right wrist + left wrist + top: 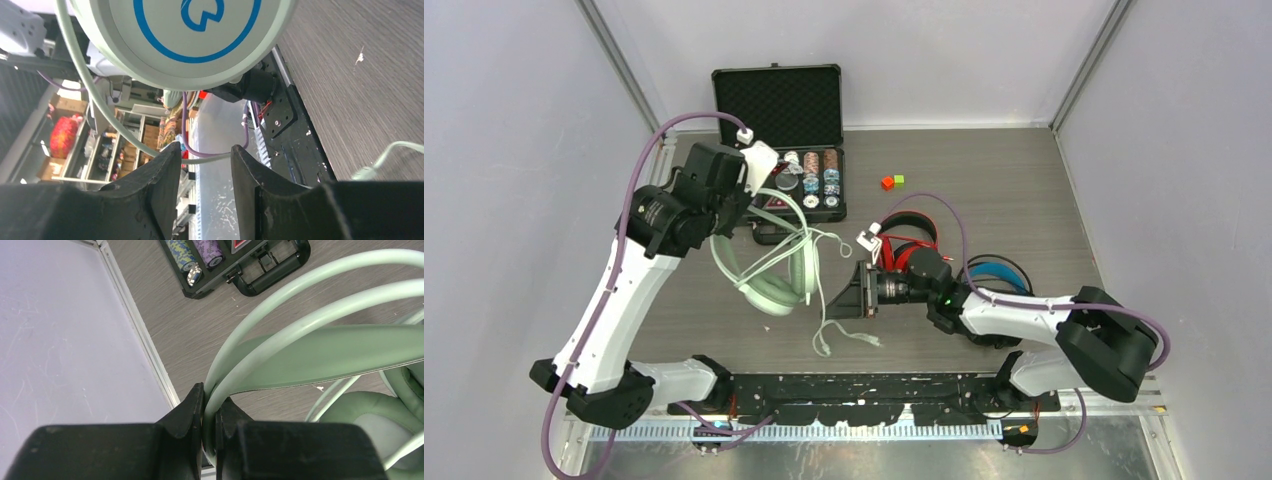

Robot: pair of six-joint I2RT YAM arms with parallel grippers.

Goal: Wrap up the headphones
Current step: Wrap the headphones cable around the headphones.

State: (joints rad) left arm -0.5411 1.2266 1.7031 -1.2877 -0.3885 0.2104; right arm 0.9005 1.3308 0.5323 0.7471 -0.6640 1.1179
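Left gripper [209,412] is clamped on the thin headband of the mint-green headphones [774,275], held just in front of the chip case [779,105]. Right gripper [205,165]: jaws apart, empty. Risk: the loose cable [823,345] may miss the open jaws or snag.

White-shelled, black-jointed left arm [614,300], matching right arm [1016,306], purple external cables [686,116], black wedge-shaped fingers [150,195] on right gripper [204,150].
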